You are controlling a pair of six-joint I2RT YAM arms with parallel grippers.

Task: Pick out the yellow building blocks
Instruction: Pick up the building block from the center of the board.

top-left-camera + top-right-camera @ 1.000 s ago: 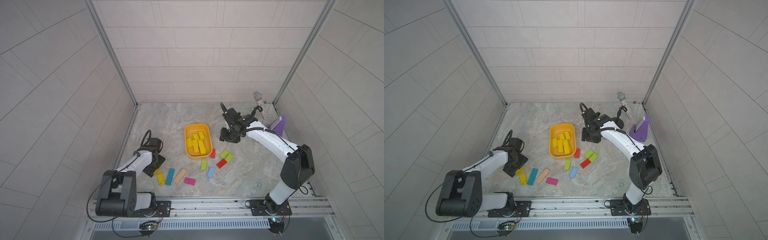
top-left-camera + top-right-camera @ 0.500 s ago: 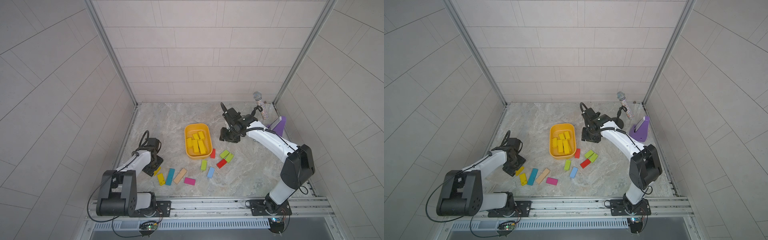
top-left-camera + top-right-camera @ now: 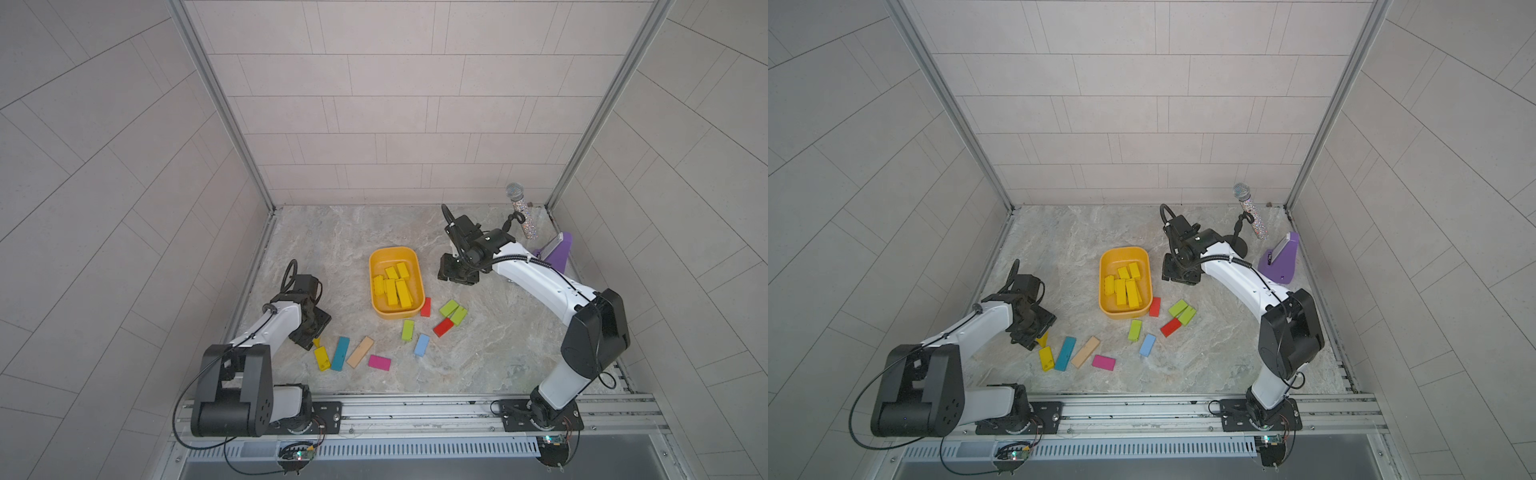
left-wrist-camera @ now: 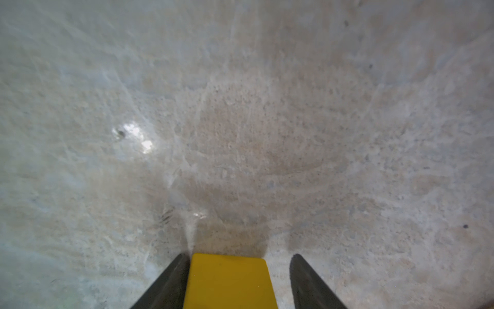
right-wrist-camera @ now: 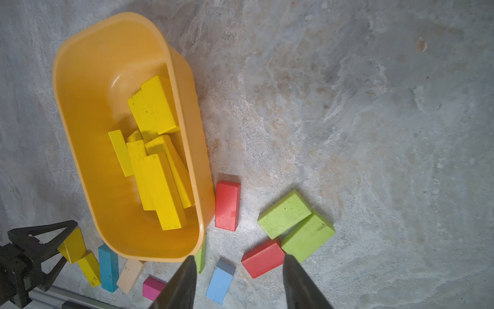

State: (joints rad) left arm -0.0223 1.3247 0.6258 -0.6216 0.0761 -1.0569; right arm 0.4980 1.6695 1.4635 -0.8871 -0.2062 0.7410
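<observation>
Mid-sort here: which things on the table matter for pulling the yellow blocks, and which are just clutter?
Belongs to the job: yellow blocks in the orange tub; yellow block at the left claw; loose yellow block beside the teal block.
Just lying about: lime-green blocks, red blocks, light blue block, teal block, tan block, pink block, glitter microphone, purple stand.

Marbled counter [image 3: 478, 365]: orange-yellow tub [image 3: 390, 315] at centre. Coloured blocks [image 3: 443, 327], one yellow block [image 3: 322, 358] among them, lie at 4 to 8 o'clock of it; purple wedge [image 3: 557, 253] at 3 o'clock.
</observation>
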